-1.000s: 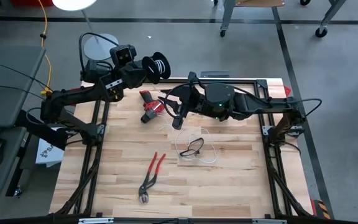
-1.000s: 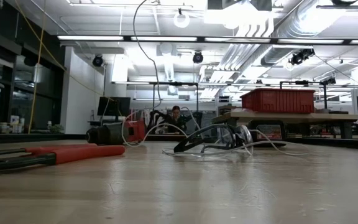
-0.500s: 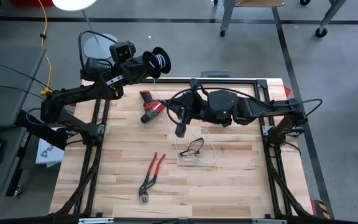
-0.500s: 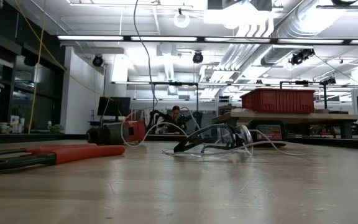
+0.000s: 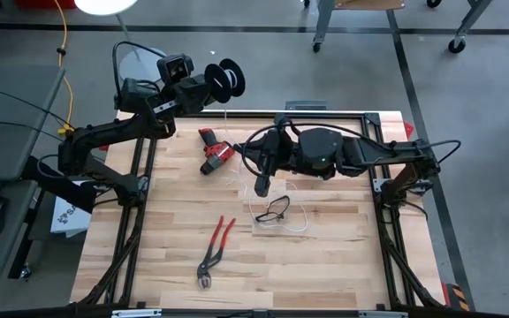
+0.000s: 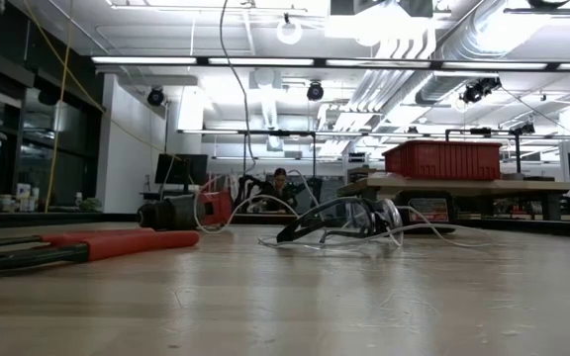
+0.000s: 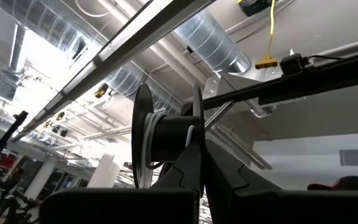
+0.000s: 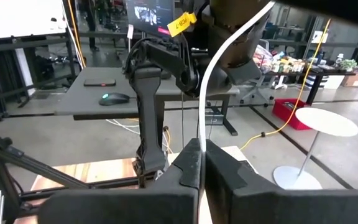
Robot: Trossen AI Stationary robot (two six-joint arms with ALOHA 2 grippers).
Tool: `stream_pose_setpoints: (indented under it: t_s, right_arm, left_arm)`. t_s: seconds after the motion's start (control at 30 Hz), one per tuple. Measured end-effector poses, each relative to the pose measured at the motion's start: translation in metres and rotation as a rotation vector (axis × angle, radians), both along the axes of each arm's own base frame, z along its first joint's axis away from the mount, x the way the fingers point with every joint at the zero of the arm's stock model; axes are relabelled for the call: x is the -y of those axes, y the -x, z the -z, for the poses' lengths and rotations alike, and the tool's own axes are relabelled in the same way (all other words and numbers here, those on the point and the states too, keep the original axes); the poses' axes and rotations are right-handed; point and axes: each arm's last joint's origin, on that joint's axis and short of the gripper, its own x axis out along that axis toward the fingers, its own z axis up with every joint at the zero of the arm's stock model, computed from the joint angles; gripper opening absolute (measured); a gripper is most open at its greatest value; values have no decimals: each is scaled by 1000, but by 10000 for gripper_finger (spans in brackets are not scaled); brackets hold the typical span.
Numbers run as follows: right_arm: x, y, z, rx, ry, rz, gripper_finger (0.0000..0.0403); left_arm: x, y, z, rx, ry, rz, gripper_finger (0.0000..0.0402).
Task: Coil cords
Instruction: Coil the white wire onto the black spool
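The black round spool (image 5: 228, 78) is held up by my left gripper (image 5: 212, 85), beyond the table's far edge; in the left wrist view (image 7: 166, 140) white cord is wound on its hub. The thin white cord (image 5: 283, 215) drops from the spool and lies in loose loops on the table around a pair of safety glasses (image 5: 276, 208). My right gripper (image 5: 261, 185) is above the table's middle, shut on the cord (image 8: 211, 81). In the low view the cord (image 6: 228, 69) rises out of the picture's top. My left gripper pinches one flange of the spool (image 7: 197, 127) at its rim between its two fingers. The spool is lifted clear, its axis lying across the fingers. My right gripper pinches the white cord (image 8: 202, 138) between its two fingertips. The cord runs on from the fingers in a curve toward the spool.
A red and black tool (image 5: 212, 152) lies at the table's far left part. Red-handled pliers (image 5: 215, 250) lie near the front, left of the middle. The table's right and near parts are bare wood (image 5: 343, 256). A person (image 6: 281, 184) sits far off in the room.
My left gripper has carried the spool a little farther out beyond the table's far edge. My right gripper has moved a little toward the table's near edge with the cord. The loops on the table have stayed where they were.
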Motion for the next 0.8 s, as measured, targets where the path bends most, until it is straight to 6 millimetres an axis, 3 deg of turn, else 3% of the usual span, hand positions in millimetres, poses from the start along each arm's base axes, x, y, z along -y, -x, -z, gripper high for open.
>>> stream_pose_setpoints:
  t_s: [0.57,0.8]
  right_arm:
    - [-1,0,3,-25,-28,-43,0]
    - [-3,0,5,-39,-51,-90,0]
  left_arm:
    - [0,0,0,3,-6,-7,0]
    - [1,17,-8,-16,-142,-106,0]
